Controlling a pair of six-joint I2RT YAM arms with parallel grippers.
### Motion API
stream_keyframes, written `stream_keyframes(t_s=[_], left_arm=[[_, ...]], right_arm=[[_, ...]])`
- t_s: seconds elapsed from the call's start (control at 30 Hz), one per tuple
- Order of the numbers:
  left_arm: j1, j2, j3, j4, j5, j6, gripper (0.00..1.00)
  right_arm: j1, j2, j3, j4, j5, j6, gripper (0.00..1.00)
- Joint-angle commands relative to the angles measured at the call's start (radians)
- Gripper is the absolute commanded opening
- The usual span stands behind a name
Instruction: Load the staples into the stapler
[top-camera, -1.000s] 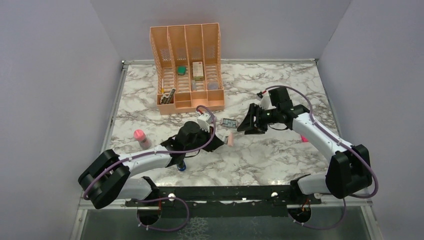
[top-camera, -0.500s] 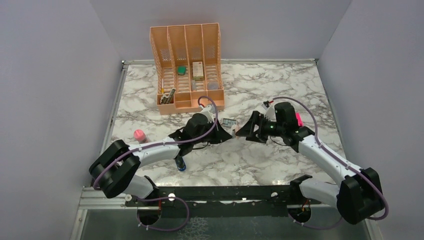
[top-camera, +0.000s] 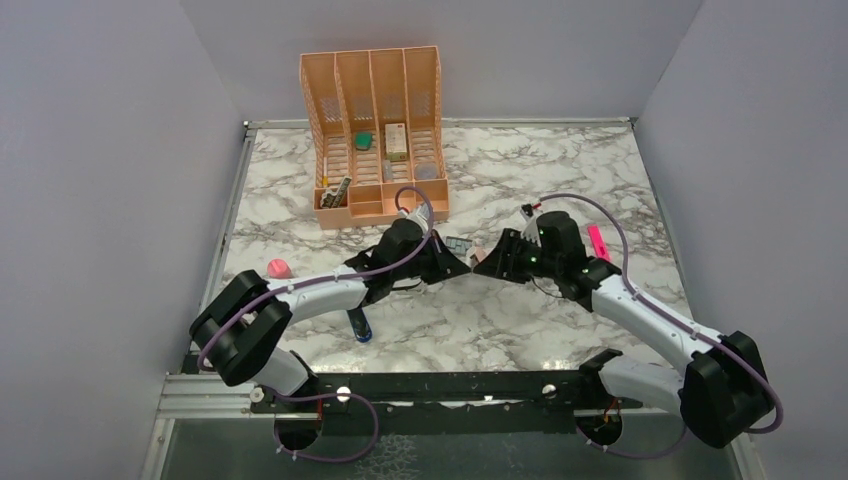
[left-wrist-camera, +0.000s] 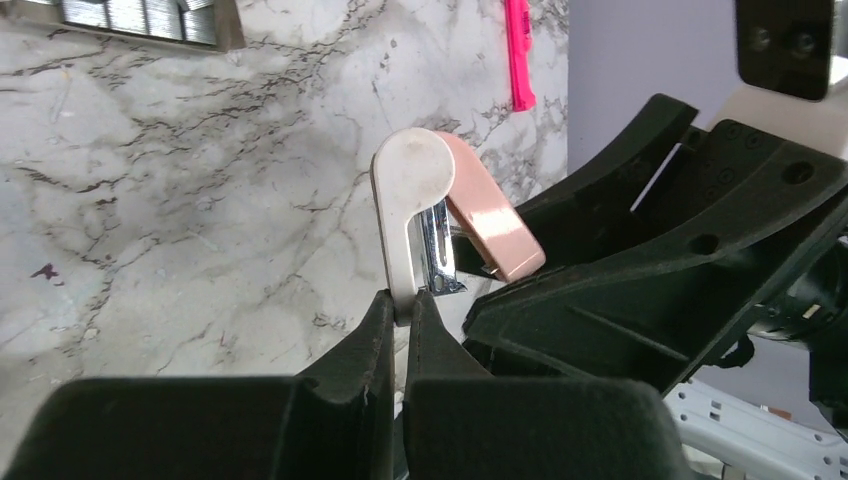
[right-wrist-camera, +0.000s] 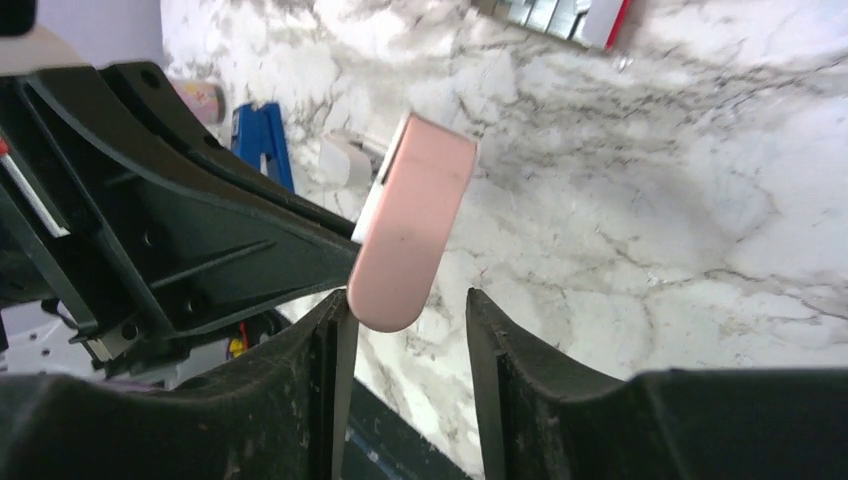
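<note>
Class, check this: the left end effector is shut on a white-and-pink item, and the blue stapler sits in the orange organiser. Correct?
No. The top external view shows the blue stapler lying on the table by the left arm, not in the orange organiser. The left end effector is indeed shut on the white-and-pink item.

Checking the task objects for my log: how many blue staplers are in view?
1. The blue stapler lies on the table, partly under the left arm; anything more beneath the arms would be hidden.
</note>
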Motion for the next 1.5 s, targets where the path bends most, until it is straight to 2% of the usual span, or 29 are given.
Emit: stream_keyframes(t_s=[0.0, 0.1, 0.27, 0.37, 0.47, 0.63, 0.83, 0.93, 1.0, 1.13, 1.47], left_arm=[[0.015, -0.026, -0.004, 0.001, 0.056, -0.008, 0.00], [0.021, -0.044, -0.013, -0.012, 0.075, 0.023, 0.00], [0.020, -0.065, -0.005, -0.013, 0.116, 0.122, 0.00], [0.020, -0.080, -0.001, -0.013, 0.125, 0.163, 0.00], [0.020, -0.085, 0.003, -0.013, 0.116, 0.172, 0.00], [0.020, -0.063, 0.010, -0.013, 0.070, 0.167, 0.00], [0.020, -0.054, 0.011, -0.011, -0.016, 0.171, 0.00], [0.020, -0.048, 0.015, 0.004, -0.023, 0.175, 0.00], [0.020, -0.048, 0.014, 0.012, -0.024, 0.174, 0.00], [0.020, -0.043, 0.017, 0.019, -0.032, 0.174, 0.00], [0.020, -0.030, 0.010, 0.049, -0.035, 0.168, 0.00]], right_arm=[[0.001, 0.005, 0.055, -0.010, 0.251, -0.095, 0.46], [0.001, -0.009, 0.086, -0.043, 0.343, -0.136, 0.44], [0.001, -0.006, 0.107, -0.043, 0.400, -0.138, 0.39], [0.001, 0.035, 0.138, -0.079, 0.406, -0.120, 0.37], [0.001, 0.047, 0.153, -0.092, 0.324, -0.103, 0.37], [0.001, 0.005, 0.134, -0.077, 0.123, -0.014, 0.48], [0.002, -0.018, 0.100, -0.128, 0.078, 0.135, 0.69], [0.001, -0.016, 0.081, -0.106, 0.068, 0.193, 0.74], [0.001, -0.009, 0.069, -0.088, 0.096, 0.254, 0.75], [0.001, 0.003, 0.010, 0.077, 0.124, 0.351, 0.74], [0.001, 0.154, 0.046, 0.275, 0.091, 0.394, 0.73]])
